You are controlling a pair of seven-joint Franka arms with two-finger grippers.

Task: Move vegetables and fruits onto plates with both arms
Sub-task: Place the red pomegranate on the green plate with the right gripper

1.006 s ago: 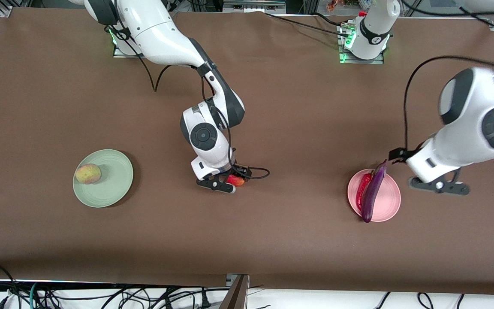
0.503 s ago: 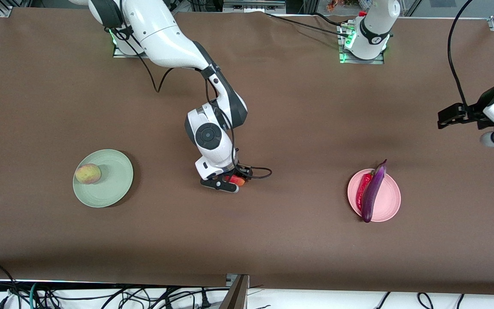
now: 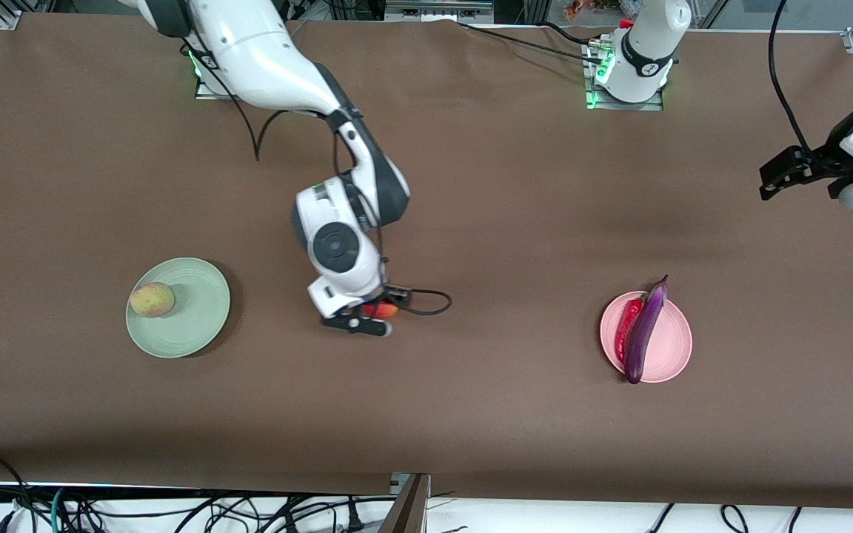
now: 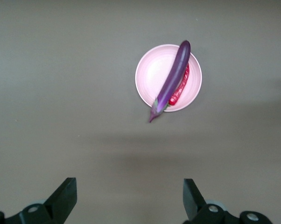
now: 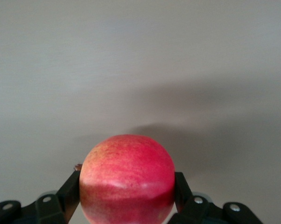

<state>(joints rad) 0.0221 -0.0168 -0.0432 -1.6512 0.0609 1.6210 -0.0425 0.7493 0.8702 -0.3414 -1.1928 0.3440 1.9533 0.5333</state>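
Observation:
My right gripper (image 3: 371, 317) is shut on the bright red fruit (image 3: 380, 310) over the middle of the table; the right wrist view shows the red fruit (image 5: 127, 179) clamped between both fingers (image 5: 71, 191). The pale yellow-green fruit (image 3: 152, 300) sits on the mint green plate (image 3: 197, 326) toward the right arm's end. The purple eggplant (image 3: 643, 332) and red chili (image 3: 626, 326) lie on the pink plate (image 3: 674, 348); the left wrist view shows the eggplant (image 4: 171, 81), chili (image 4: 179, 91) and plate (image 4: 147, 74). My left gripper (image 4: 129, 198) is open and empty, high at the left arm's end of the table.
Brown cloth covers the table (image 3: 471, 414). The arm bases (image 3: 628, 74) stand along the edge farthest from the front camera. Cables hang below the nearest edge.
My right gripper has lifted the red fruit and moved it toward the mint green plate. My left arm has pulled up and away from the pink plate toward its end of the table.

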